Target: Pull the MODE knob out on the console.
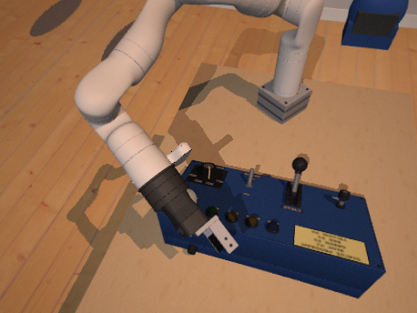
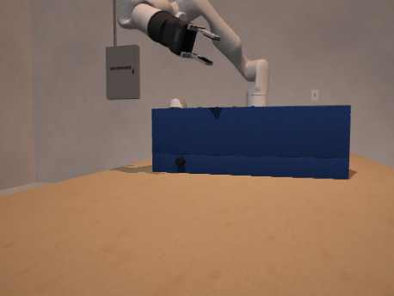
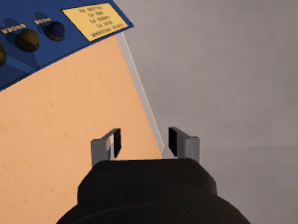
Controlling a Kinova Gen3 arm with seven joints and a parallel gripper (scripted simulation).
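Note:
The blue console (image 1: 278,223) stands on the tan table; it also shows in the exterior view (image 2: 251,141) and in the wrist view (image 3: 47,16). Its labels are too small to read, so I cannot tell which control is MODE. A small black knob (image 1: 192,249) sticks out of the front face at its left end, also seen in the exterior view (image 2: 180,161). Another black knob (image 1: 342,196) stands on the top at the right. My gripper (image 1: 223,238) (image 2: 206,47) is open and empty, high above the console's left end, fingers apart (image 3: 145,144).
On the console top are a dial (image 1: 208,169), a toggle (image 1: 249,176), a ball-topped lever (image 1: 299,165), a row of round buttons (image 1: 241,218) and a yellow plate (image 1: 330,244). The arm's base (image 1: 284,97) stands behind. A grey wall box (image 2: 122,71) hangs at the back.

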